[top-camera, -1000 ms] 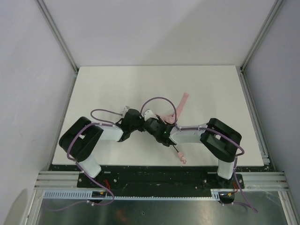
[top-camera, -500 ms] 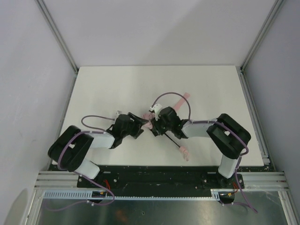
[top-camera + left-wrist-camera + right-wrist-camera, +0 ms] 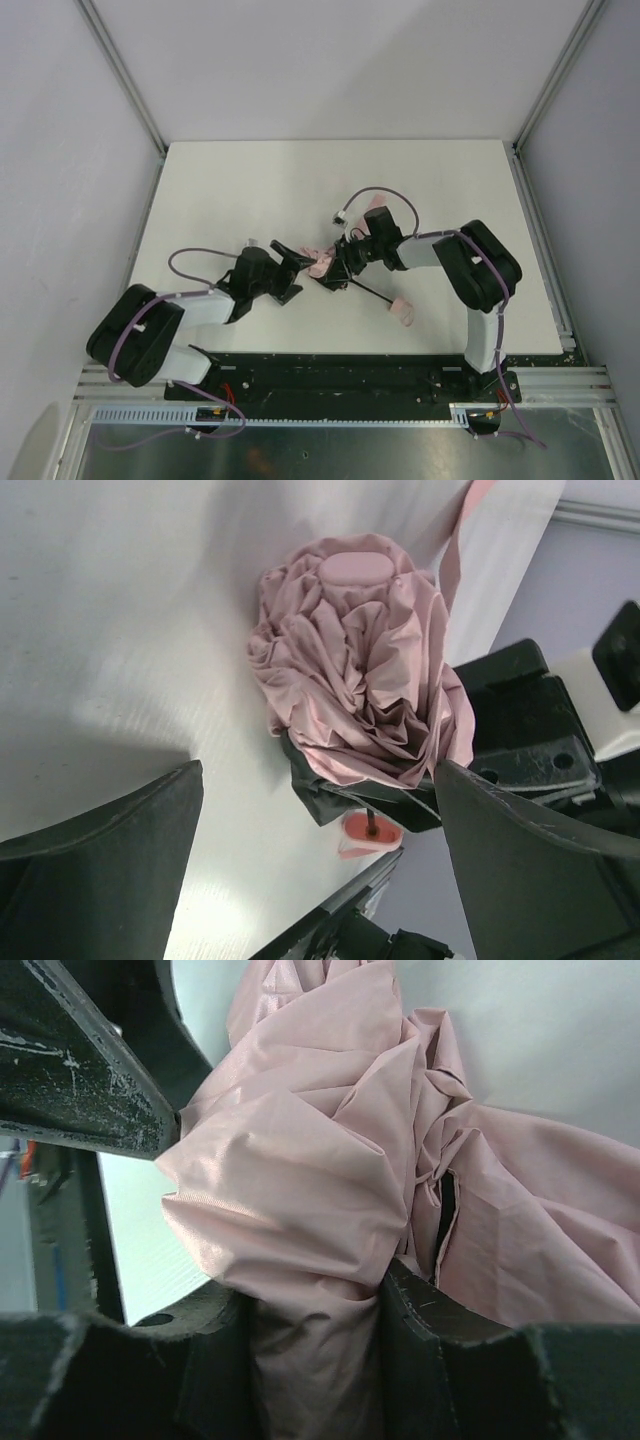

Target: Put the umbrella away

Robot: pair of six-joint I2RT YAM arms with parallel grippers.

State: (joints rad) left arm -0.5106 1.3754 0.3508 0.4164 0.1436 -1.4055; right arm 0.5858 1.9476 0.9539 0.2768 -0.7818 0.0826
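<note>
The umbrella (image 3: pixel 321 262) is a crumpled pale pink bundle in the middle of the white table (image 3: pixel 240 190). Its thin black shaft (image 3: pixel 372 291) runs toward the near right and ends at the pink handle (image 3: pixel 403 311). My right gripper (image 3: pixel 343 268) is shut on the bunched fabric (image 3: pixel 300 1210), which fills the gap between its fingers (image 3: pixel 455 1355). My left gripper (image 3: pixel 293 266) stands wide open just left of the bundle, nothing between its fingers (image 3: pixel 100 870). In the left wrist view the umbrella (image 3: pixel 360 670) lies ahead with its cap toward me, the handle (image 3: pixel 372 832) behind it.
A pink strap end (image 3: pixel 377 204) shows behind the right wrist. Purple cables (image 3: pixel 385 195) loop over both arms. Grey walls and metal rails (image 3: pixel 540 240) border the table on three sides. The arm bases stand on the black bar (image 3: pixel 340 375) at the near edge.
My left gripper has opened, let go of the umbrella and drawn back to the left. The right gripper has turned almost in place, holding the bundle, and the handle has shifted right.
</note>
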